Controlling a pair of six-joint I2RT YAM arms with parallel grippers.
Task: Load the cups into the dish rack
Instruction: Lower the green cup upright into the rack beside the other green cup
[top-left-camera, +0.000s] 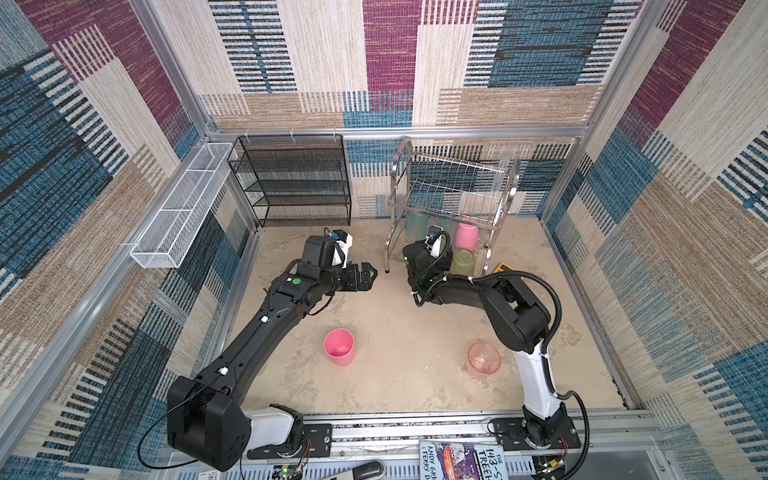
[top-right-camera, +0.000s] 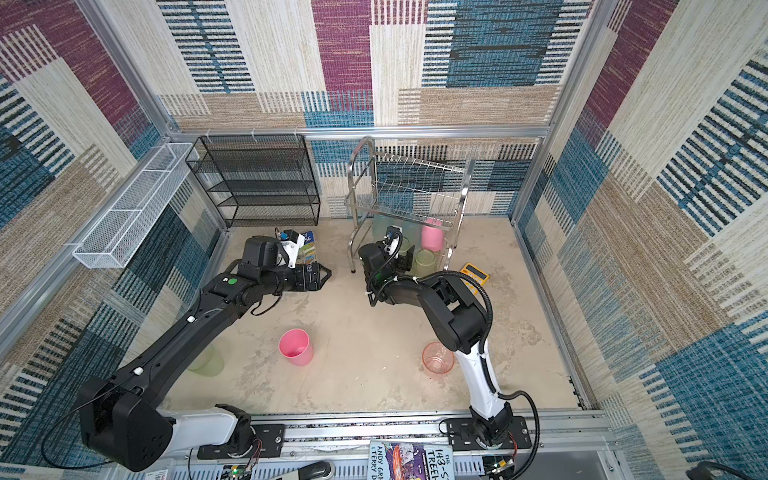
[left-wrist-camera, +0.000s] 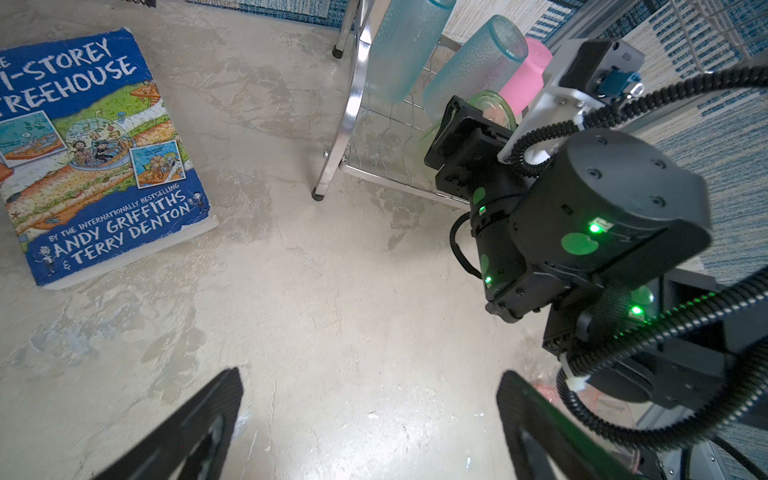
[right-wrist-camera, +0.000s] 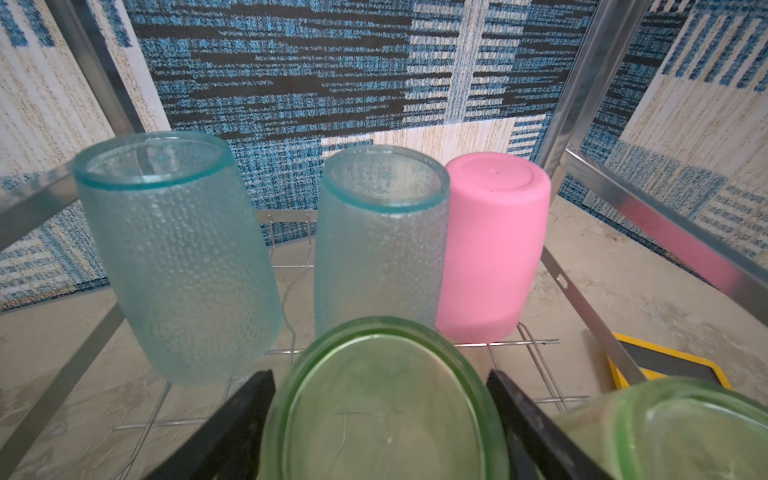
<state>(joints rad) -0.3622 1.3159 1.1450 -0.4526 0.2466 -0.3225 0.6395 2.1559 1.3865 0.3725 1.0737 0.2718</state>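
Observation:
The dish rack (top-left-camera: 515, 178) (top-right-camera: 465, 183) stands at the back right. On its lower tier are two teal cups (right-wrist-camera: 178, 257) (right-wrist-camera: 378, 257), a pink cup (right-wrist-camera: 490, 257) and two yellow-green cups (right-wrist-camera: 386, 415) (right-wrist-camera: 685, 432). My right gripper (right-wrist-camera: 380, 374) reaches into that tier, its fingers hard by either side of the nearer yellow-green cup; whether they press it I cannot tell. My left gripper (top-left-camera: 372, 274) (left-wrist-camera: 370, 374) hangs open over bare table left of the rack. On the table stand a pink cup (top-left-camera: 340, 347), a salmon cup (top-left-camera: 484, 358) and a yellow-green cup (top-right-camera: 205, 363) under the left arm.
A blue paperback (left-wrist-camera: 99, 158) (top-right-camera: 307, 249) lies beside the left wrist. A yellow calculator (top-left-camera: 505, 272) (right-wrist-camera: 673, 365) sits right of the rack's foot. A black mesh shelf unit (top-left-camera: 295, 183) is at the back, a white mesh basket (top-left-camera: 183, 208) on the left wall.

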